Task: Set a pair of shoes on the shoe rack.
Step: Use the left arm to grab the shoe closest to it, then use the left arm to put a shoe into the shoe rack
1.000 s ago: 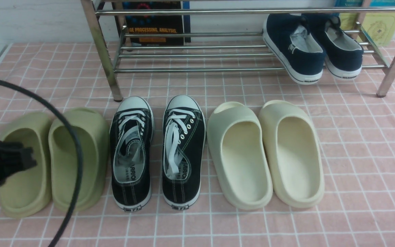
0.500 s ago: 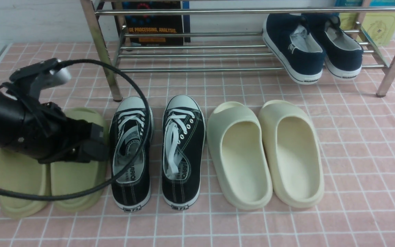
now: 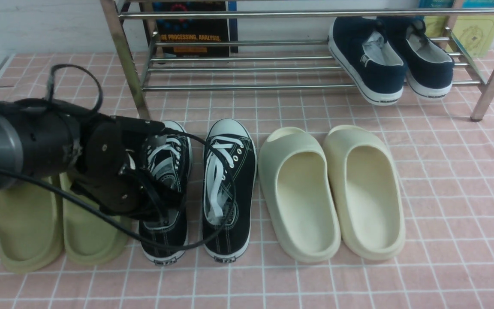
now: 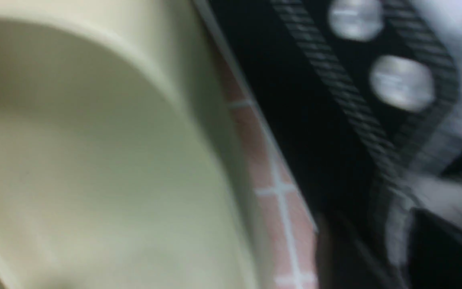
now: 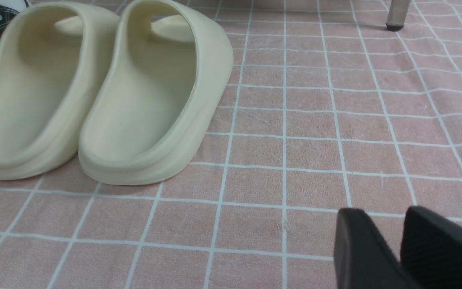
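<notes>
two black sneakers [image 3: 229, 189], two navy slip-ons [image 3: 369, 60], two olive slides [image 3: 28, 227], two cream slides [image 3: 300, 193], one chrome rack [image 3: 247, 87]

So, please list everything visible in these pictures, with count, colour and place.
black canvas sneakers with white laces: two, black and white, between the slide pairs
olive foam slides: two, olive, left end of the row
cream foam slides: two, cream, right end of the row
navy slip-on shoes: two, navy, rack's lower shelf, right side
chrome tube shoe rack: one, silver, at the back
pink checked mat: one, pink, under everything
upright books: two, one dark, one yellow-green, behind the rack
left arm: one, black, low over the left sneaker; fingers hidden
right fingers: two, black, slightly apart, empty, above the mat
</notes>
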